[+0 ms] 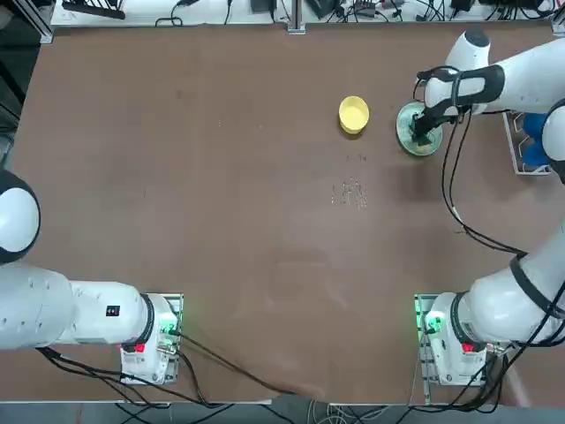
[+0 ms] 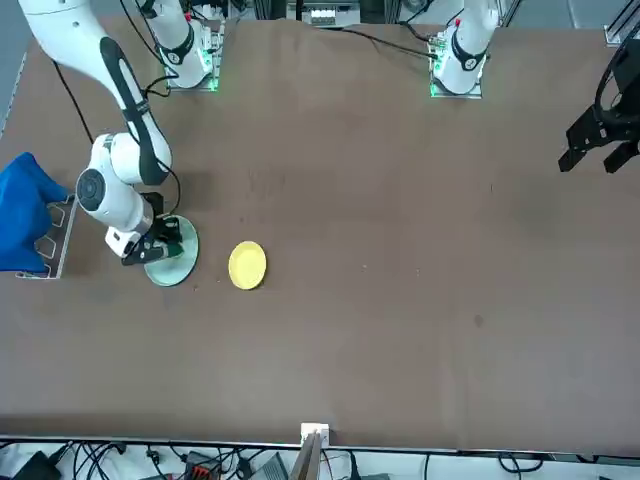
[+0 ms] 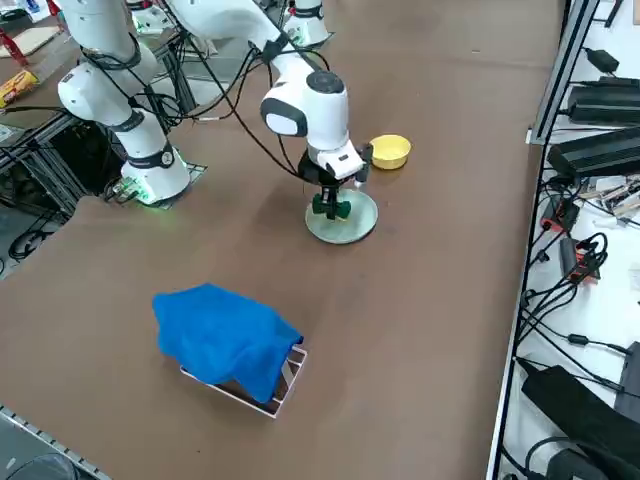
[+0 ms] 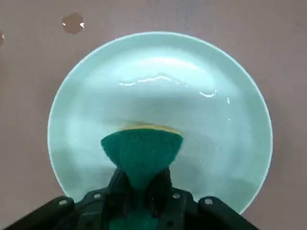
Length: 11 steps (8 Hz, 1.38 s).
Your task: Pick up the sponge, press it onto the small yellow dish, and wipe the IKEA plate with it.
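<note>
Green-topped yellow sponge (image 4: 141, 151), pinched tight in the right gripper's (image 4: 139, 187) jaws, hangs over the pale blue-green plate (image 4: 230, 96), apparently for wiping.

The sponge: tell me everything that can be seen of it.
The sponge is a small block with a dark green scouring layer and a thin yellow layer beneath. It is pinched between the fingers of the right gripper, so its green body bulges out beyond the fingertips. It sits over the middle of the pale blue-green IKEA plate, yellow side down toward the glossy surface; whether it presses on the plate cannot be told. The small yellow dish lies apart, beside the plate.
</note>
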{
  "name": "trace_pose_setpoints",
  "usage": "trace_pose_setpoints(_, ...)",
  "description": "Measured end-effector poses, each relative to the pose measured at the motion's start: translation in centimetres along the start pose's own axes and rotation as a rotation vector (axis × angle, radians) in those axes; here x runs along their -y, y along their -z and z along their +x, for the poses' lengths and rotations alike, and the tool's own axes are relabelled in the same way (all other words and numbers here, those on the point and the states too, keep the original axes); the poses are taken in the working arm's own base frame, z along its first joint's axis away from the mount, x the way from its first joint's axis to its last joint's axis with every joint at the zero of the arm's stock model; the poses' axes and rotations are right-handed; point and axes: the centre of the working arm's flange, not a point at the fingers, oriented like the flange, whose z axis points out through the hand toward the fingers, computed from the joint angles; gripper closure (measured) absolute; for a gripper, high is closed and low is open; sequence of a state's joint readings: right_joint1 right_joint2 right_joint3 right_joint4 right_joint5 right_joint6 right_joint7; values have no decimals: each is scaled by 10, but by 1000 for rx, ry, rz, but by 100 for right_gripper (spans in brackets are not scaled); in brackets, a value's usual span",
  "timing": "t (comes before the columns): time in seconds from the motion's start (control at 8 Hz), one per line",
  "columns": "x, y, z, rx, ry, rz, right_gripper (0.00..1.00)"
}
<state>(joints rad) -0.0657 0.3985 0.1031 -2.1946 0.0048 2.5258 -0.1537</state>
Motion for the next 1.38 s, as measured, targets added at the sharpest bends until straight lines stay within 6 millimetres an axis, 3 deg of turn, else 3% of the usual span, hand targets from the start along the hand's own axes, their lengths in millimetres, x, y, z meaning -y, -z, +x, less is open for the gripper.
trace_pose_setpoints(0.38, -11, -1, -4, -12, 9, -1, 79)
trace_pose_setpoints(1.0, -62, 2, -15, -25, 66, 2, 79)
trace_pose_setpoints(1.38, -71, 3, -2, -44, 105, 0, 79)
